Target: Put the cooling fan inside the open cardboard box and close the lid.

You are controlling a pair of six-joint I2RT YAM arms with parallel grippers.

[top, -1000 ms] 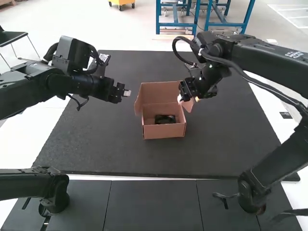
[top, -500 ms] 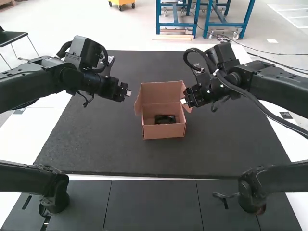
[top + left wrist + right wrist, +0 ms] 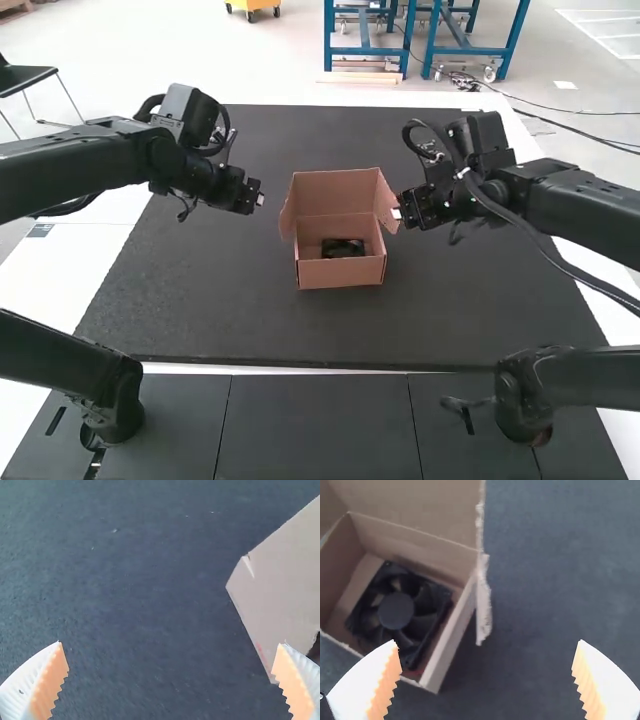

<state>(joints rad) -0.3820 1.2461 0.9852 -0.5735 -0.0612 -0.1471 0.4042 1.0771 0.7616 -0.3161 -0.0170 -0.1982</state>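
Note:
An open cardboard box (image 3: pixel 340 262) stands in the middle of the black mat, its lid (image 3: pixel 335 190) upright at the back. The black cooling fan (image 3: pixel 343 246) lies flat inside it (image 3: pixel 400 612). My left gripper (image 3: pixel 257 196) hovers just left of the box's upper left flap, open, with the box's edge (image 3: pixel 280 595) beside one finger. My right gripper (image 3: pixel 400 213) is open at the box's right side flap (image 3: pixel 482 600), with nothing between its fingers (image 3: pixel 380 680).
The black mat (image 3: pixel 200 290) covers the table, with white table surface (image 3: pixel 40 270) to the left. A small black label (image 3: pixel 592 238) lies at the right edge.
The right gripper has shifted slightly rightward, staying at the box's right flap. The left arm has shifted slightly down and back, its gripper staying left of the box.

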